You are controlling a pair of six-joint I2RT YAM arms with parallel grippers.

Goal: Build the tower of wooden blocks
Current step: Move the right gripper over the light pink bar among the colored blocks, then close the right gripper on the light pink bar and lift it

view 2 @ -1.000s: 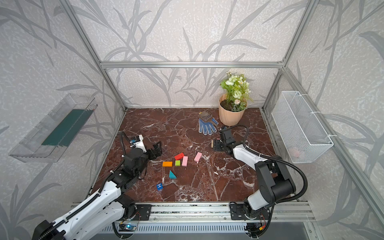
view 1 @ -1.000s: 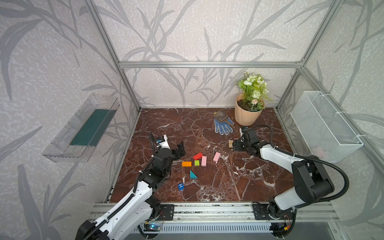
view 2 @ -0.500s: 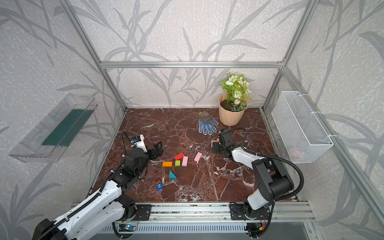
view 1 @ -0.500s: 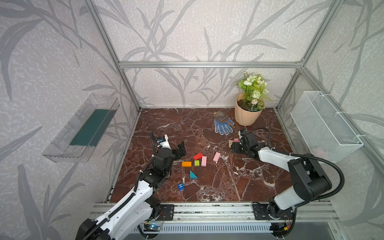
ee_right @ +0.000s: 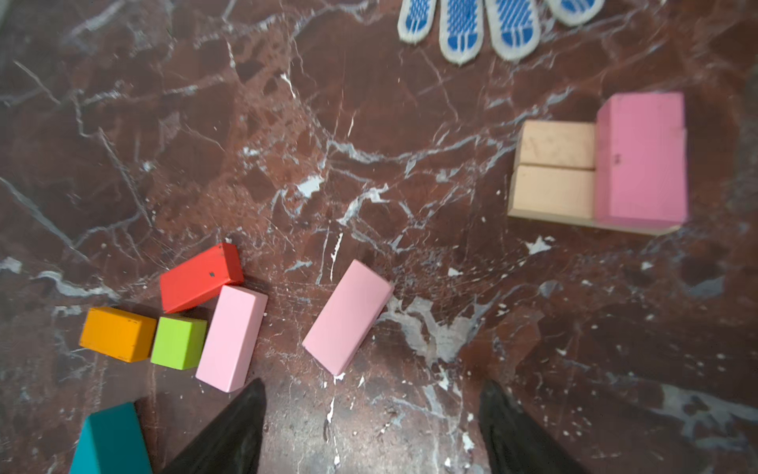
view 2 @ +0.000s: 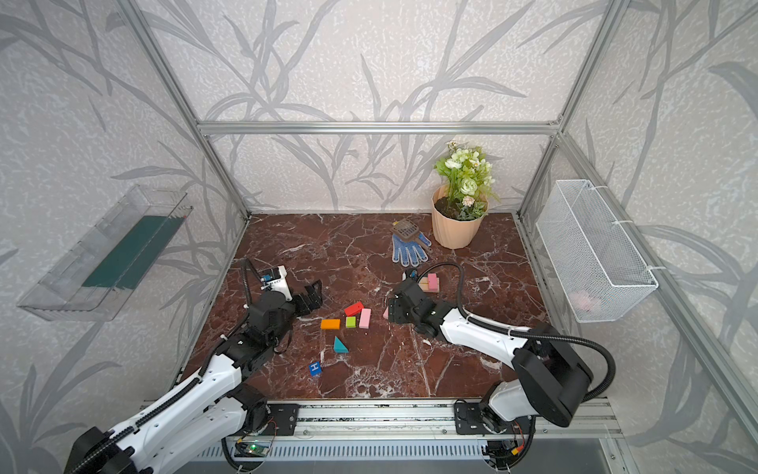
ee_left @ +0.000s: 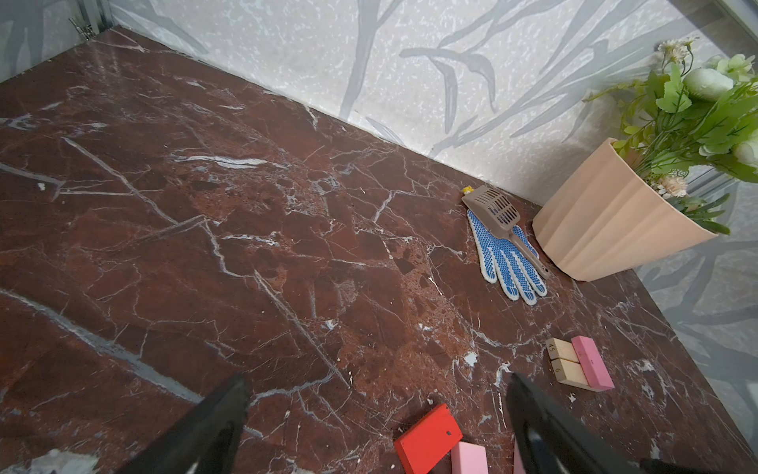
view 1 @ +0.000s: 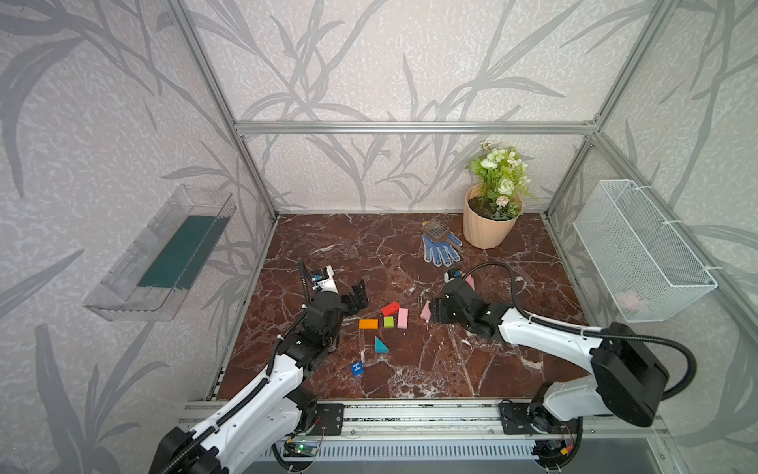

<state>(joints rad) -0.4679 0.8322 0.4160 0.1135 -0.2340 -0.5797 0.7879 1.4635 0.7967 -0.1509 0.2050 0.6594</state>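
Right wrist, pink block (ee_right: 348, 317), right tool (ee_right: 371, 383) spread

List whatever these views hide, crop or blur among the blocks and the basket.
- Loose pink block: in both top views, partly behind the right gripper.
- Tower base: in a top view, only a pink corner clears that gripper's body.
- Teal wedge: cut off by the right wrist view's edge.
- Pinkish thing in the wire basket: blurred by the mesh in both top views, so unidentifiable.

Bright even light, soft shadows, wide-angle edge bending
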